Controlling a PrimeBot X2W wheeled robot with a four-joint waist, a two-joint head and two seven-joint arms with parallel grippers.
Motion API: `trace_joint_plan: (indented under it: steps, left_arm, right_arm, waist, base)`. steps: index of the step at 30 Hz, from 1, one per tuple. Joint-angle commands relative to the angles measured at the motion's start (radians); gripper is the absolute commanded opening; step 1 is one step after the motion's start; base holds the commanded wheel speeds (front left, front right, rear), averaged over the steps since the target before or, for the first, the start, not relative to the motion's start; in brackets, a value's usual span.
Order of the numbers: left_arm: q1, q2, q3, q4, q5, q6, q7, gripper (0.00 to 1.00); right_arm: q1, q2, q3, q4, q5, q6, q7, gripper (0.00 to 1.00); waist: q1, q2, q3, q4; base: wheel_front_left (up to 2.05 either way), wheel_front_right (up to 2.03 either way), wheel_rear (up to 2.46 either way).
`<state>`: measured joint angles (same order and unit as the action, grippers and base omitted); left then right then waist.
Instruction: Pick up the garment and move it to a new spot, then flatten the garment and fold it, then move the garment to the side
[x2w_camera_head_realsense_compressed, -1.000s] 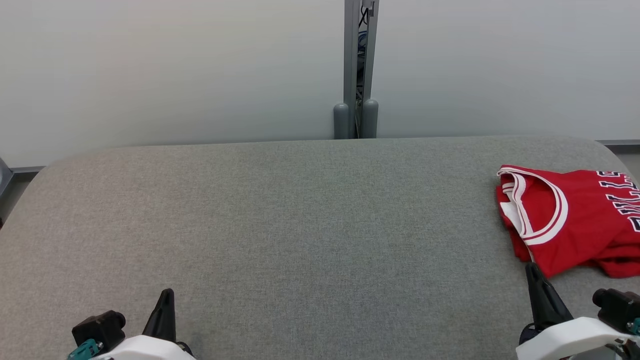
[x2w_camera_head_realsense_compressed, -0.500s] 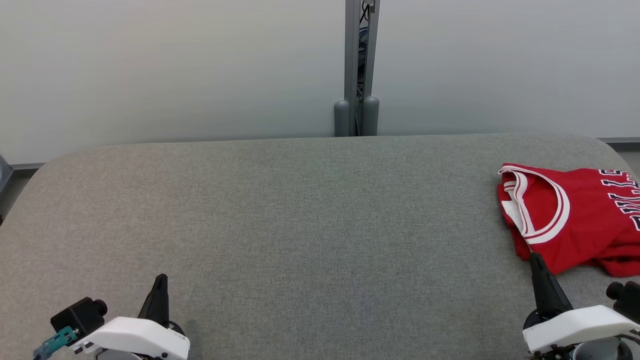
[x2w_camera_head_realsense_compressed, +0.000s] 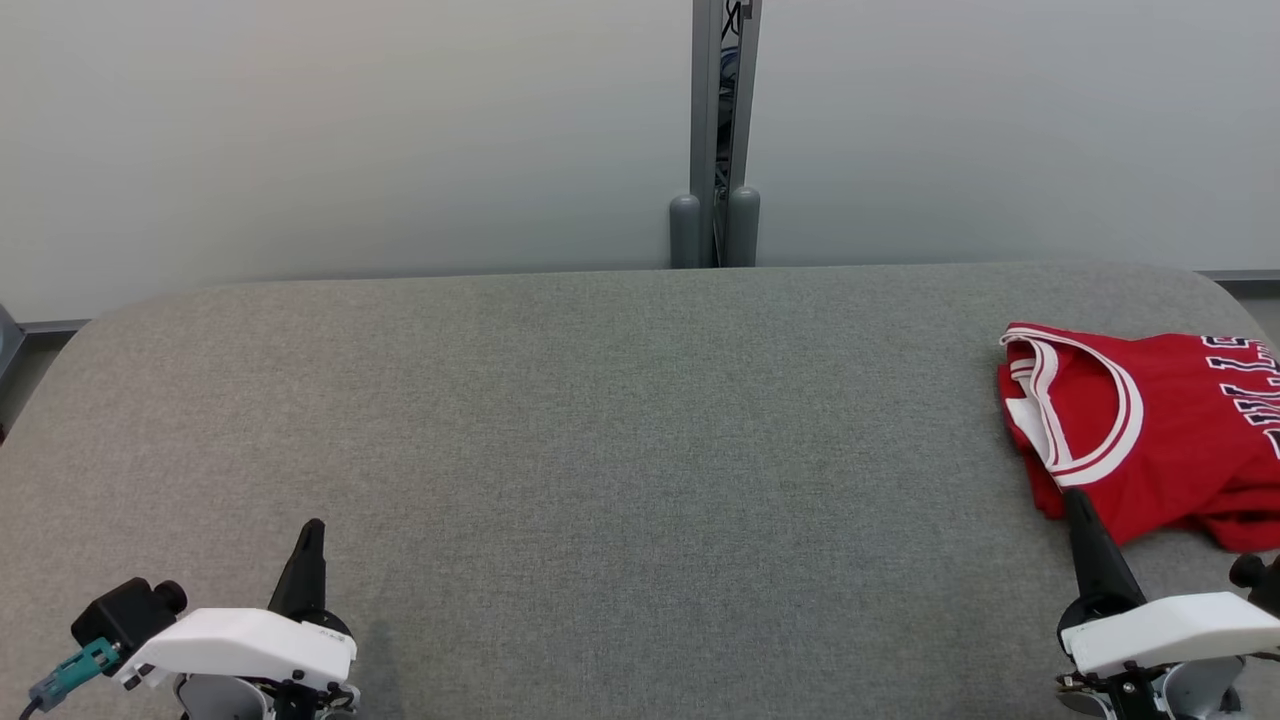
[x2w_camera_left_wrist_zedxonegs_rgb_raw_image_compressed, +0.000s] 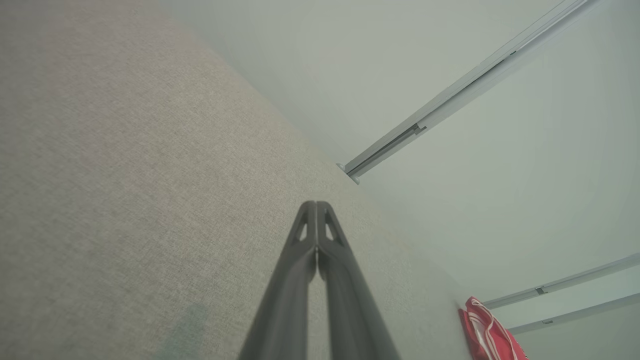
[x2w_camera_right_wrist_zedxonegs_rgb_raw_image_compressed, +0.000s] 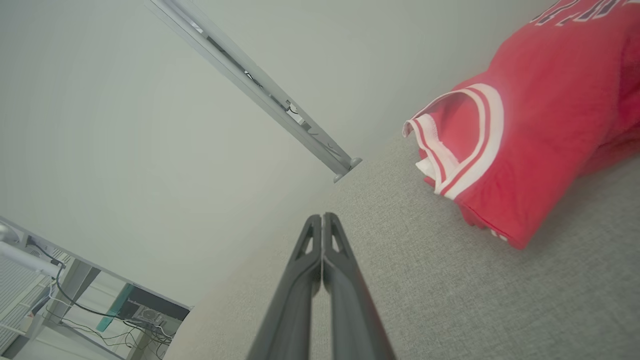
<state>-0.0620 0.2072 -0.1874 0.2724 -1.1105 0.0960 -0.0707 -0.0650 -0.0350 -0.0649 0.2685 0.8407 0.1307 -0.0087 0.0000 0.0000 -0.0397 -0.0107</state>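
Observation:
The garment (x2w_camera_head_realsense_compressed: 1160, 440) is a red jersey with white trim and dark lettering, lying bunched at the table's far right edge. It also shows in the right wrist view, garment (x2w_camera_right_wrist_zedxonegs_rgb_raw_image_compressed: 525, 130), and small in the left wrist view, garment (x2w_camera_left_wrist_zedxonegs_rgb_raw_image_compressed: 487, 332). My right gripper (x2w_camera_head_realsense_compressed: 1076, 502) is shut and empty, its tip just short of the jersey's near left corner. In its wrist view the right gripper (x2w_camera_right_wrist_zedxonegs_rgb_raw_image_compressed: 322, 217) hovers over bare cloth, left of the jersey. My left gripper (x2w_camera_head_realsense_compressed: 310, 532) sits shut and empty at the near left, and the left gripper (x2w_camera_left_wrist_zedxonegs_rgb_raw_image_compressed: 316, 205) points across the table.
The table (x2w_camera_head_realsense_compressed: 620, 430) has a grey fabric top with rounded far corners. Pale wall panels rise behind it, joined by a grey post (x2w_camera_head_realsense_compressed: 715, 130). Beyond the table's left end, the right wrist view shows desk legs and cables (x2w_camera_right_wrist_zedxonegs_rgb_raw_image_compressed: 75, 300).
Both grippers have come further up into the head view, the left one drifting outward to the left. The camera has shifted slightly. The garment has not moved.

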Motion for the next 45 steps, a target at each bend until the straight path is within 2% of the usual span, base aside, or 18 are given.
trace_joint_plan:
  steps: [1,45]
  left_arm:
    - [-0.036,0.001,0.025,-0.006,-0.025,-0.016,0.008,0.0]
    - [-0.104,-0.094,0.222,0.034,-0.317,-0.152,0.13,0.0]
  right_arm:
    - [-0.031,-0.01,-0.006,-0.006,0.042,0.0,0.008,0.0]
    - [-0.106,-0.016,-0.02,0.045,0.495,0.0,0.072,0.0]
  waist:
    - [0.0,0.0,0.001,0.0]
    - [0.0,0.0,0.025,0.006]
  base:
    - [0.0,0.0,0.0]
    - [0.0,0.0,0.0]
